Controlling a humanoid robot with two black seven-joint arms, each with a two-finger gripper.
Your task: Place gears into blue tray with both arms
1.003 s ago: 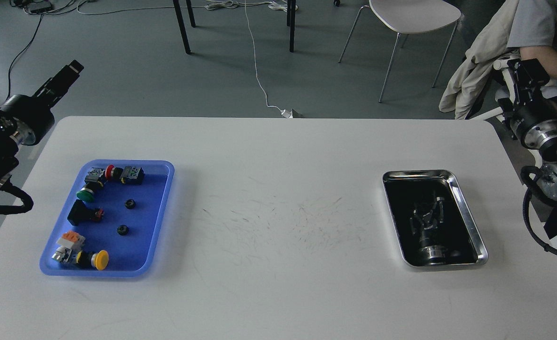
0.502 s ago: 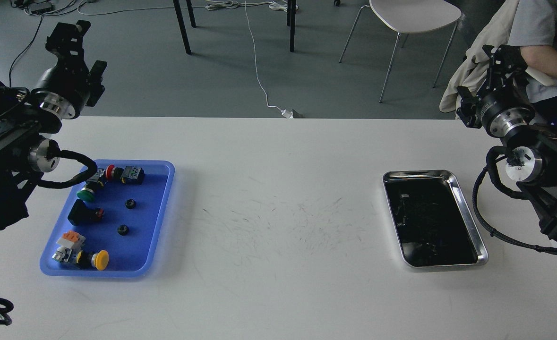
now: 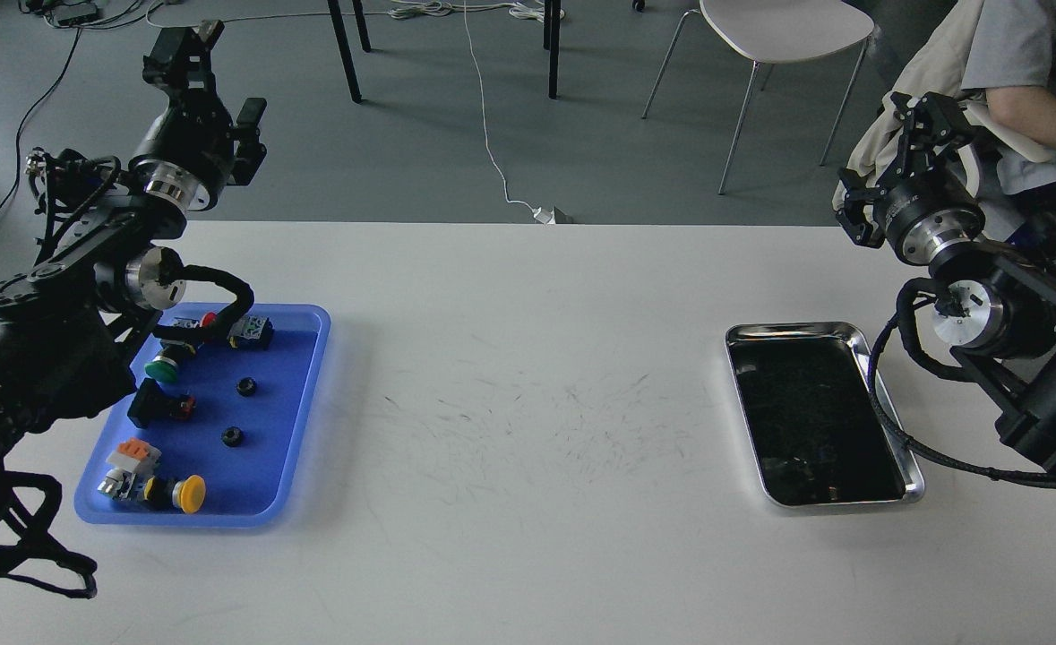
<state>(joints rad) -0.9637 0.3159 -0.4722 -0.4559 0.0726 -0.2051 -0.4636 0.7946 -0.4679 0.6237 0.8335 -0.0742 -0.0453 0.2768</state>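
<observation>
Two tiny black toothed gears lie flat inside the flat rectangular blue plastic tray (image 3: 299, 408), one (image 3: 244, 386) nearer the tray's middle and the other (image 3: 232, 436) just below it toward the near end; both show their round faces upward, so no long axis can be told. The tray's long axis runs from the near edge of the white counter (image 3: 528, 537) toward the far edge, leaning slightly right at the far end. Along the tray's left side sit coloured push-button switches: a yellow-capped one (image 3: 189, 494) at the near end, a green-capped one (image 3: 161, 369) and a red-capped one (image 3: 209, 320) at the far end. Well apart, on the counter's right side, rests a shiny steel tray (image 3: 886, 408) with a dark interior. The left tool (image 3: 189, 47) is raised beyond the counter's far left corner, and it is open and empty. The right tool (image 3: 926, 109) is raised by the far right corner, holding nothing visible; it is open too.
</observation>
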